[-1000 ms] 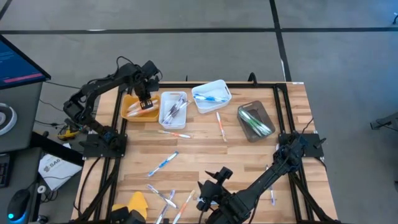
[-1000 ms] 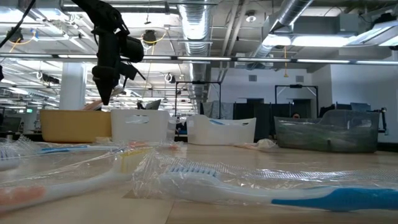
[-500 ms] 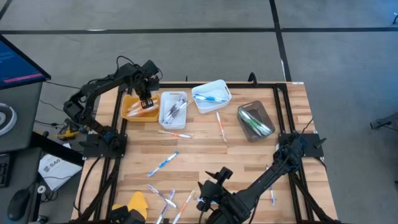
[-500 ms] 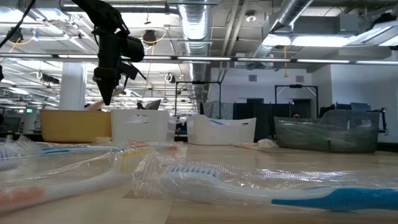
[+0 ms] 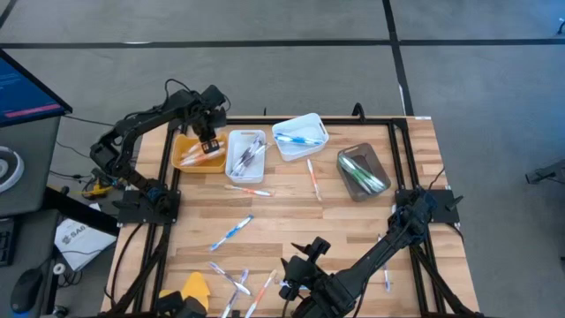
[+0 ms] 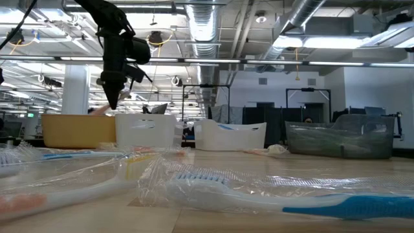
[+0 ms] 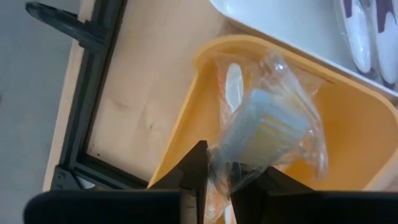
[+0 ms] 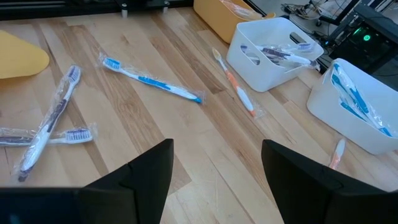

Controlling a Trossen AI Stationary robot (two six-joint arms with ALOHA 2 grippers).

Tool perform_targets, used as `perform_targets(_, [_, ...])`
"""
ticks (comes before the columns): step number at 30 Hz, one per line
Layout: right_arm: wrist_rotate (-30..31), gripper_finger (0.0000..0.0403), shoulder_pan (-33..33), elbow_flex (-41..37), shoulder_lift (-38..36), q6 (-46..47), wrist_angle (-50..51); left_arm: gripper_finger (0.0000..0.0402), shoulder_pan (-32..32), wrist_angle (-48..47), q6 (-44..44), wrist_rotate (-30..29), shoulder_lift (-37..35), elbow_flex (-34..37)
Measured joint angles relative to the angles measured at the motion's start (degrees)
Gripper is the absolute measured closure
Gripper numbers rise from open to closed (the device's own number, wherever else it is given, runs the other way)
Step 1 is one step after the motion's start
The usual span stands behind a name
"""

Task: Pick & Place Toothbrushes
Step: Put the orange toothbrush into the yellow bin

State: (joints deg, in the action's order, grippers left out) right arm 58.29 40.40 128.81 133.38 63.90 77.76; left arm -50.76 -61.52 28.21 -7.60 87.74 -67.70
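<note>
**Operator:** Checking the left gripper [image 7: 214, 180]: what do the jaws hold?

**Technician:** They pinch a wrapped toothbrush [image 7: 264, 127] near its head end, above the orange bin [image 5: 196, 152] at the counter's far left corner. Judgement: release only with the brush head inside the bin walls, and part the jaws fully, since the wrapper may cling to a finger.

**Operator:** And the right gripper [image 8: 214, 180]?

**Technician:** It waits near the counter's front edge, jaws spread wide and empty, facing loose toothbrushes [image 8: 152, 81] on the wood.

**Operator:** Counter condition?

**Technician:** Pale wooden planks [image 5: 353, 230] in a black frame. Two white bins [image 5: 245, 155] and a grey bin [image 5: 360, 170] already contain brushes; a yellow lump [image 5: 192, 290] lies at the front.

**Operator:** Surroundings?

**Technician:** Grey floor, a monitor to the left, ceiling ducts behind.
</note>
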Motion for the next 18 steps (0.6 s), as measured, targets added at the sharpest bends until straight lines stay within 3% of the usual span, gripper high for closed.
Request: perform_targets(18, [0.01, 0.0165, 0.0, 0.0, 0.0, 0.0, 0.0, 0.0352, -0.31, -0.77, 3.06, 1.07, 0.0, 0.0])
